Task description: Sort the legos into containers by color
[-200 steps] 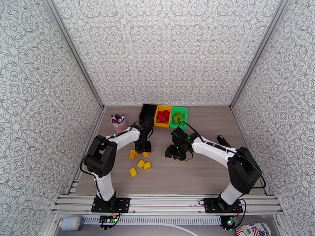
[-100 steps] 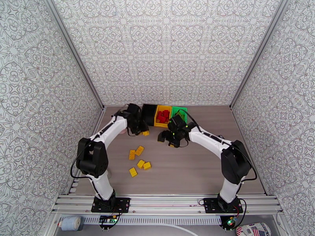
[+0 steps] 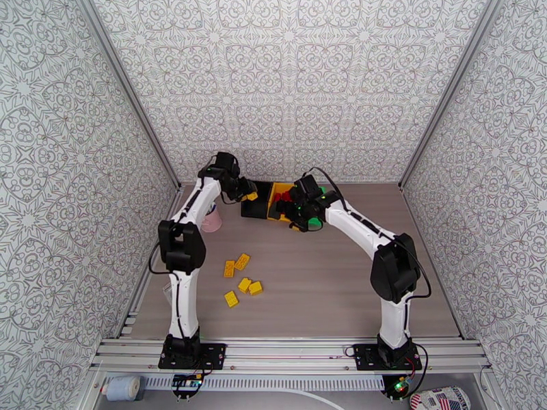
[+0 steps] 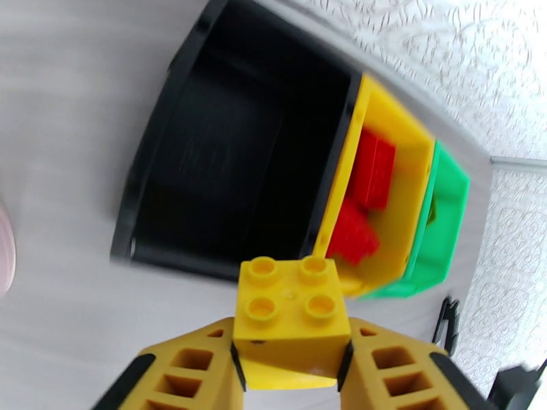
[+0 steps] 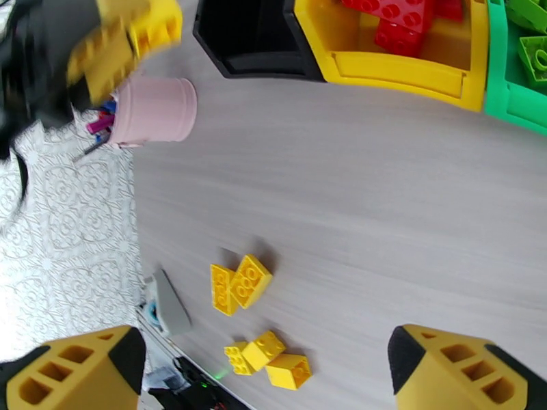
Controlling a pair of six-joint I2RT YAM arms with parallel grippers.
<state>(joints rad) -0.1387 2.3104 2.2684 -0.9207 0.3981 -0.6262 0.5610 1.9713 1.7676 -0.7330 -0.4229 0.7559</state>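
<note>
Brick [image 4: 290,305] — yellow, four-studded, square — pinched by left fingers [image 4: 198,367]; right fingers [image 5: 472,370] gape wide.

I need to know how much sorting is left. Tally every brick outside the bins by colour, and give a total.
Yellow bricks: 6, with 5 loose on the table and 1 held brick in the left gripper
Red bricks: 0 loose
Green bricks: 0 loose
Total: 6

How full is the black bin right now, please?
Empty, as far as visible: seen from the left wrist, the black bin has a bare floor, with no bricks inside.
</note>
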